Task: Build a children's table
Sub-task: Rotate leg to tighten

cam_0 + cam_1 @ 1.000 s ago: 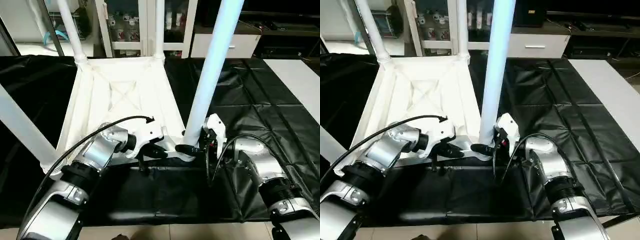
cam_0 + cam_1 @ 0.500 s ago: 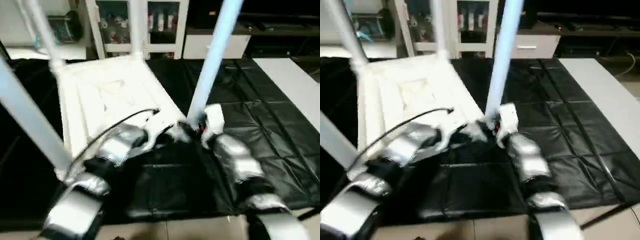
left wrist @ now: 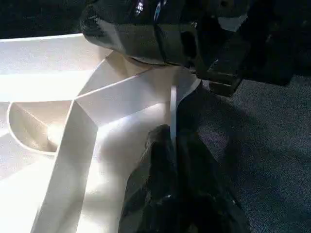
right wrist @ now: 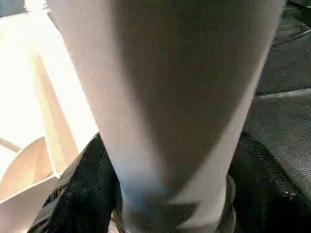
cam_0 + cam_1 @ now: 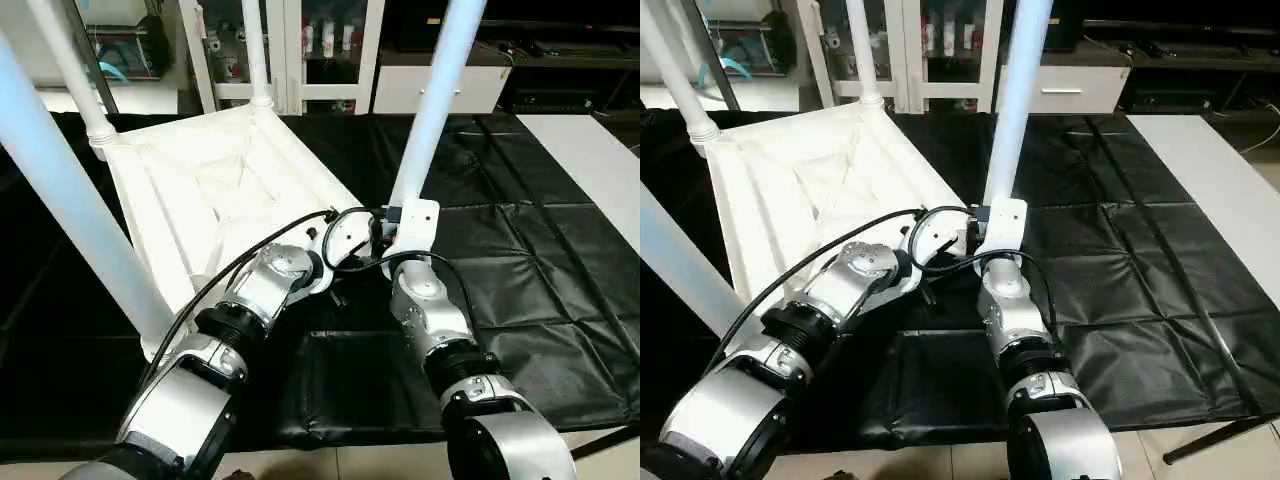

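A black cover point(image 5: 520, 250), creased in squares, is spread over the work table. Beyond its far edge stands a white cabinet with glass doors point(image 5: 300, 50), small bottles on its shelves. To the far right sits a low white drawer unit point(image 5: 440, 90).

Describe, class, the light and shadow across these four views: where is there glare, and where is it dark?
Left eye view: even room light, soft sheen on the black cover. Right wrist view: the leg up close, mostly in shadow, with the table top glaring beside it. Left wrist view: bright glare on the white ribs; the left gripper is a dark shape against them.
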Tool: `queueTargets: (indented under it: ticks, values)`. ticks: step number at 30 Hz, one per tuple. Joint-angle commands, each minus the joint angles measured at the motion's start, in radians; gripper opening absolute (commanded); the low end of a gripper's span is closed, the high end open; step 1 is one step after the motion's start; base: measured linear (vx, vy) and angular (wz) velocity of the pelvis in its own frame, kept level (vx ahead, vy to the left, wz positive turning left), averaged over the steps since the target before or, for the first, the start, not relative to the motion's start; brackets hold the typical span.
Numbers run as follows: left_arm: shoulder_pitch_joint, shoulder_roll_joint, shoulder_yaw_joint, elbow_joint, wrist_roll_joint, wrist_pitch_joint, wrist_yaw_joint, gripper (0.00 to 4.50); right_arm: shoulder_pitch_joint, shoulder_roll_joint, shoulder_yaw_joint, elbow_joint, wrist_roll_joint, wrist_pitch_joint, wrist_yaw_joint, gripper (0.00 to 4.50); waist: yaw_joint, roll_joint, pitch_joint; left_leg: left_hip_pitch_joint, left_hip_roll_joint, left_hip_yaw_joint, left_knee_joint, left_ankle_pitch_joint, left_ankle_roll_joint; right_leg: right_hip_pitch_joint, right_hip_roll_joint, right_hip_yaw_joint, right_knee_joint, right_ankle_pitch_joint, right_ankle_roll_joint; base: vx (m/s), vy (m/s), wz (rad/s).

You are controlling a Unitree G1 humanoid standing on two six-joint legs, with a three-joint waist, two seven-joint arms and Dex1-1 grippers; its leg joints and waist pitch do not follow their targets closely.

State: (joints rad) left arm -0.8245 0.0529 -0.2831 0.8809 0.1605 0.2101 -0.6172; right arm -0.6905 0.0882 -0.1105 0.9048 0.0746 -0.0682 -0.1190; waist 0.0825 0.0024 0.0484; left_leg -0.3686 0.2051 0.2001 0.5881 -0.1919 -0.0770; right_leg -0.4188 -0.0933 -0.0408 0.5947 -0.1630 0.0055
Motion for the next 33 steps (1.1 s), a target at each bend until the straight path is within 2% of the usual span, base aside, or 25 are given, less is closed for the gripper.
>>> queueTargets:
  ticks: [1,2,5,6,7,8,9,10,12,14,15,17,20,21,24,26,28,29,31,32,33]
  values:
    - [0.009,0.048,0.042,0.055,0.01,-0.024,0.104,0.0,-0.011,-0.002,0.045,-0.045,-0.022,-0.062,0.048,3.02,-0.005,-0.012,-0.068,0.011,0.012,-0.006,-0.071,-0.174,0.042,0.05,-0.038,0.026,-0.057,-0.143,-0.199,0.0,0.0,0.0]
    - [0.01,0.049,0.041,0.056,0.01,-0.027,0.099,0.0,-0.007,-0.008,0.047,-0.056,-0.026,-0.065,0.047,3.23,-0.004,-0.004,-0.068,0.011,0.011,-0.007,-0.071,-0.169,0.042,0.051,-0.038,0.026,-0.056,-0.136,-0.202,0.0,0.0,0.0]
    - [0.022,0.059,0.034,0.047,0.012,-0.034,0.067,0.0,0.034,-0.044,0.031,-0.143,-0.007,-0.048,0.075,3.39,-0.001,-0.003,-0.068,0.008,0.011,-0.008,-0.07,-0.152,0.053,0.055,-0.039,0.026,-0.054,-0.107,-0.201,0.0,0.0,0.0]
    - [0.022,0.061,0.032,0.045,0.012,-0.034,0.061,0.0,0.038,-0.05,0.03,-0.153,-0.005,-0.049,0.086,3.46,-0.007,-0.005,-0.067,0.002,0.01,-0.01,-0.071,-0.151,0.054,0.06,-0.037,0.025,-0.053,-0.108,-0.198,0.0,0.0,0.0]
    - [0.026,0.065,0.03,0.039,0.012,-0.036,0.051,0.0,0.048,-0.057,0.028,-0.174,0.012,-0.04,0.125,3.7,-0.01,-0.005,-0.068,0.006,0.009,-0.01,-0.071,-0.155,0.055,0.06,-0.037,0.024,-0.055,-0.118,-0.196,0.0,0.0,0.0]
    - [0.028,0.068,0.028,0.035,0.012,-0.039,0.044,0.0,0.053,-0.06,0.026,-0.185,0.023,-0.036,0.154,3.77,-0.016,-0.005,-0.067,0.007,0.011,-0.009,-0.069,-0.16,0.059,0.056,-0.038,0.025,-0.056,-0.121,-0.21,0.0,0.0,0.0]
    - [0.029,0.071,0.027,0.032,0.012,-0.039,0.037,0.0,0.057,-0.067,0.029,-0.194,0.028,-0.029,0.178,3.8,-0.018,-0.005,-0.066,0.008,0.011,-0.009,-0.069,-0.165,0.06,0.056,-0.037,0.025,-0.057,-0.131,-0.216,0.0,0.0,0.0]
    - [0.041,0.085,0.016,0.017,0.012,-0.04,-0.002,0.0,0.082,-0.109,0.053,-0.238,0.038,0.002,0.287,3.85,-0.018,-0.005,-0.066,0.008,0.011,-0.008,-0.07,-0.17,0.061,0.057,-0.037,0.024,-0.059,-0.137,-0.218,0.0,0.0,0.0]
    - [0.049,0.096,0.008,0.007,0.011,-0.039,-0.032,0.0,0.099,-0.144,0.075,-0.266,0.041,0.025,0.361,4.11,-0.017,-0.009,-0.065,0.006,0.013,-0.009,-0.069,-0.173,0.075,0.061,-0.037,0.024,-0.059,-0.142,-0.219,0.0,0.0,0.0]
    - [0.071,0.119,-0.013,-0.015,0.008,-0.043,-0.101,0.0,0.146,-0.231,0.129,-0.329,0.054,0.094,0.544,4.11,-0.016,-0.009,-0.062,0.005,0.013,-0.009,-0.068,-0.179,0.085,0.062,-0.036,0.024,-0.062,-0.153,-0.225,0.0,0.0,0.0]
    - [0.081,0.128,-0.024,-0.028,0.005,-0.043,-0.138,0.0,0.159,-0.261,0.144,-0.335,0.058,0.107,0.609,4.11,-0.015,-0.005,-0.063,0.006,0.014,-0.009,-0.068,-0.186,0.086,0.06,-0.038,0.025,-0.063,-0.163,-0.23,0.0,0.0,0.0]
    - [0.088,0.133,-0.031,-0.037,0.004,-0.042,-0.163,0.0,0.166,-0.28,0.152,-0.338,0.06,0.114,0.651,4.11,-0.017,-0.007,-0.061,0.005,0.015,-0.009,-0.069,-0.199,0.081,0.059,-0.039,0.024,-0.067,-0.19,-0.232,0.0,0.0,0.0]
    - [0.112,0.15,-0.063,-0.076,-0.005,-0.031,-0.264,0.0,0.199,-0.357,0.189,-0.357,0.096,0.147,0.866,4.11,-0.016,-0.009,-0.063,0.006,0.018,-0.01,-0.068,-0.207,0.074,0.059,-0.041,0.025,-0.065,-0.201,-0.242,0.0,0.0,0.0]
    - [0.131,0.167,-0.092,-0.114,-0.009,-0.025,-0.34,0.0,0.206,-0.386,0.2,-0.358,0.11,0.149,0.946,4.11,-0.015,-0.009,-0.063,0.008,0.019,-0.01,-0.068,-0.209,0.078,0.059,-0.041,0.024,-0.065,-0.199,-0.248,0.0,0.0,0.0]
    - [0.163,0.199,-0.131,-0.188,-0.02,0.001,-0.449,0.0,0.206,-0.412,0.208,-0.37,0.124,0.165,0.997,4.11,-0.013,-0.004,-0.066,0.008,0.024,-0.01,-0.066,-0.167,0.089,0.058,-0.041,0.025,-0.054,-0.123,-0.277,0.0,0.0,0.0]
    - [0.183,0.221,-0.157,-0.237,-0.028,0.017,-0.521,0.0,0.202,-0.425,0.208,-0.382,0.14,0.183,1.036,4.11,-0.009,-0.003,-0.064,0.015,0.024,-0.006,-0.064,-0.158,0.096,0.054,-0.04,0.026,-0.053,-0.104,-0.29,0.0,0.0,0.0]
    - [0.19,0.23,-0.167,-0.258,-0.032,0.022,-0.559,0.0,0.198,-0.433,0.209,-0.389,0.151,0.193,1.077,4.11,-0.004,-0.002,-0.063,0.015,0.026,-0.006,-0.066,-0.167,0.092,0.052,-0.04,0.026,-0.055,-0.124,-0.287,0.0,0.0,0.0]
    - [0.191,0.233,-0.17,-0.263,-0.03,0.022,-0.572,0.0,0.195,-0.438,0.213,-0.39,0.155,0.197,1.105,4.11,0.005,-0.003,-0.062,0.019,0.027,-0.004,-0.067,-0.191,0.078,0.05,-0.041,0.026,-0.058,-0.159,-0.279,0.0,0.0,0.0]
    - [0.188,0.231,-0.169,-0.259,-0.024,0.018,-0.569,0.0,0.192,-0.445,0.221,-0.387,0.152,0.198,1.129,4.11,0.009,-0.001,-0.06,0.021,0.029,-0.005,-0.071,-0.214,0.061,0.049,-0.04,0.026,-0.06,-0.184,-0.272,0.0,0.0,0.0]
    - [0.184,0.229,-0.17,-0.253,-0.018,0.019,-0.557,0.0,0.19,-0.448,0.23,-0.378,0.146,0.197,1.143,4.11,0.011,-0.014,-0.061,0.021,0.028,-0.005,-0.071,-0.216,0.059,0.05,-0.041,0.025,-0.06,-0.188,-0.268,0.0,0.0,0.0]
    - [0.185,0.231,-0.171,-0.258,-0.015,0.025,-0.553,0.0,0.188,-0.451,0.235,-0.372,0.142,0.198,1.155,4.11,0.013,-0.008,-0.06,0.02,0.027,-0.007,-0.073,-0.225,0.05,0.05,-0.043,0.026,-0.061,-0.208,-0.256,0.0,0.0,0.0]
